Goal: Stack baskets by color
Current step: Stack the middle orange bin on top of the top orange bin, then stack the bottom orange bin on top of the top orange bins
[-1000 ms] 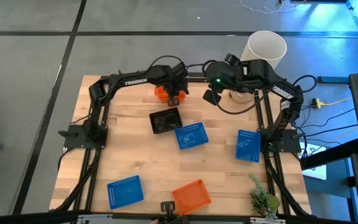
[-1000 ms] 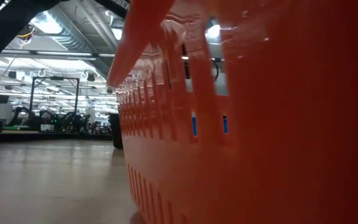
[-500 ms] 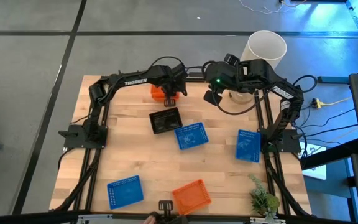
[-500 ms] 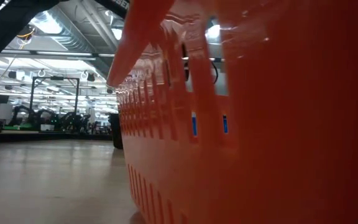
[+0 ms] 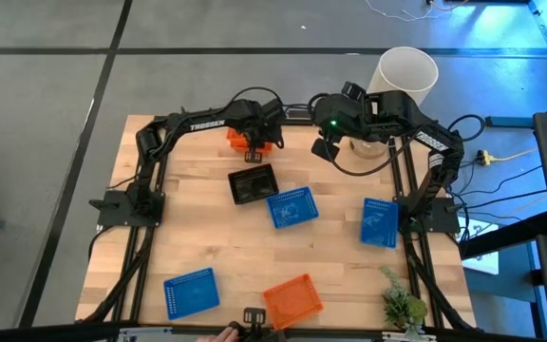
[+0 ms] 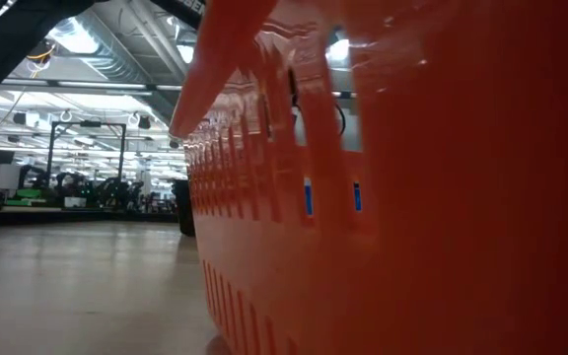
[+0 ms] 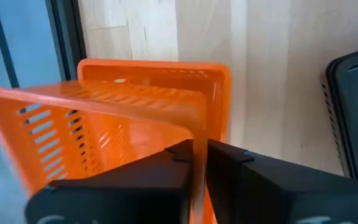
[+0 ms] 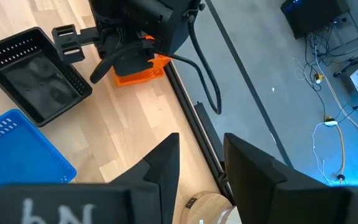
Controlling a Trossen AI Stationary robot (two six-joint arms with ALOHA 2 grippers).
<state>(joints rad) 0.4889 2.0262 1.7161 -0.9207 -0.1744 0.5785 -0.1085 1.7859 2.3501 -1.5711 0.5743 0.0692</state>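
High view straight down; low view pressed against orange basket (image 6: 412, 197); left wrist view close to another.

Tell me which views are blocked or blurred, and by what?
Low view: an orange basket right at the lens fills most of the picture, out of focus, with glare on its wall. Left wrist view: the orange basket between the fingers is soft, so close.

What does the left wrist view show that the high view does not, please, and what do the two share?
Only the left wrist view shows the left gripper pinching the wall of a tilted orange basket, with a second orange basket beneath it. Only the high view shows the three blue baskets, the orange basket at the near edge and the right gripper. Both show the black basket.
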